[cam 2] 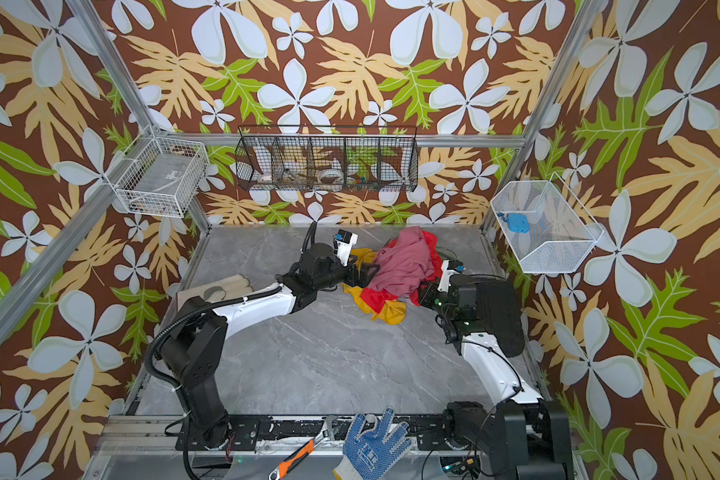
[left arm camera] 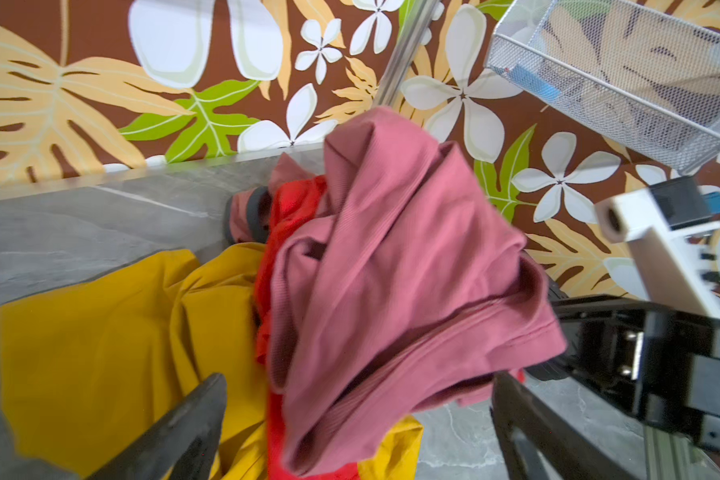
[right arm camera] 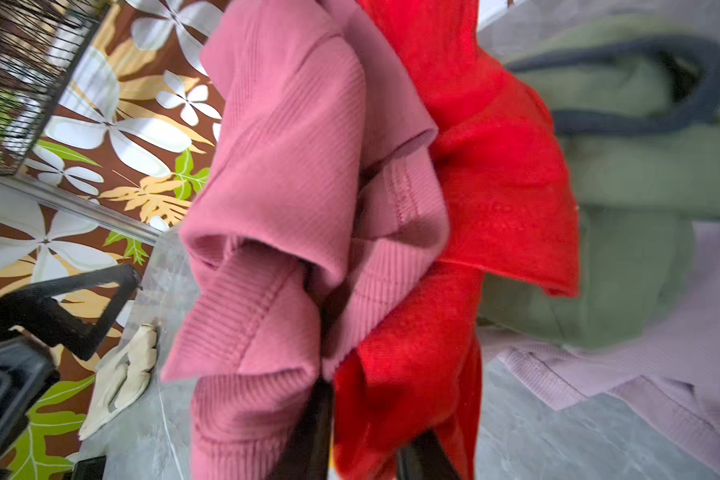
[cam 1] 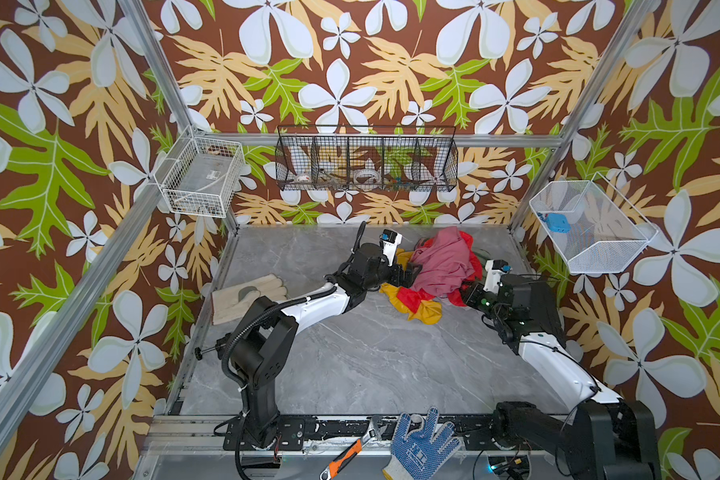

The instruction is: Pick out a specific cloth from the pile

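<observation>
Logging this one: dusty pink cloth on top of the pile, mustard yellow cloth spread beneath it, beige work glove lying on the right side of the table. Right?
Not quite. The beige work glove lies on the left side of the table, as both top views show. The dusty pink cloth does top the pile, with the mustard yellow cloth spread beneath it.
</observation>
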`<control>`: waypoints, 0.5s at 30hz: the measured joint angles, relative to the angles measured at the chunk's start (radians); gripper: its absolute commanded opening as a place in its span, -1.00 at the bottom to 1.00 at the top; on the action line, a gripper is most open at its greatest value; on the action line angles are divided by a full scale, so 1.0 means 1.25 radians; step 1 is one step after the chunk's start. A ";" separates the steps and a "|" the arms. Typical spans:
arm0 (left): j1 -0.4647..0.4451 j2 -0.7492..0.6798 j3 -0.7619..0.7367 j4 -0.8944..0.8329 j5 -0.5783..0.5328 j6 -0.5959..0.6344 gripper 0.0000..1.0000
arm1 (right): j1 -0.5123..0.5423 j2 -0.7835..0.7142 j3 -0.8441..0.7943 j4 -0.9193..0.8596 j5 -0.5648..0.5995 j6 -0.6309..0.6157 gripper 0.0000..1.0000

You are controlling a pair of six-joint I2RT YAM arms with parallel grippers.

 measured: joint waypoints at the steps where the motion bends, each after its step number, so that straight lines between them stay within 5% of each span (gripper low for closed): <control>1: -0.007 0.017 0.021 -0.007 0.002 -0.001 1.00 | 0.000 0.024 0.006 -0.009 -0.005 -0.003 -0.07; 7: -0.035 0.121 0.171 -0.094 0.015 -0.006 0.98 | 0.000 0.070 0.049 -0.062 -0.012 -0.042 0.32; 15: -0.049 0.222 0.293 -0.185 0.012 -0.045 0.95 | -0.056 0.014 0.053 -0.106 0.028 -0.089 0.36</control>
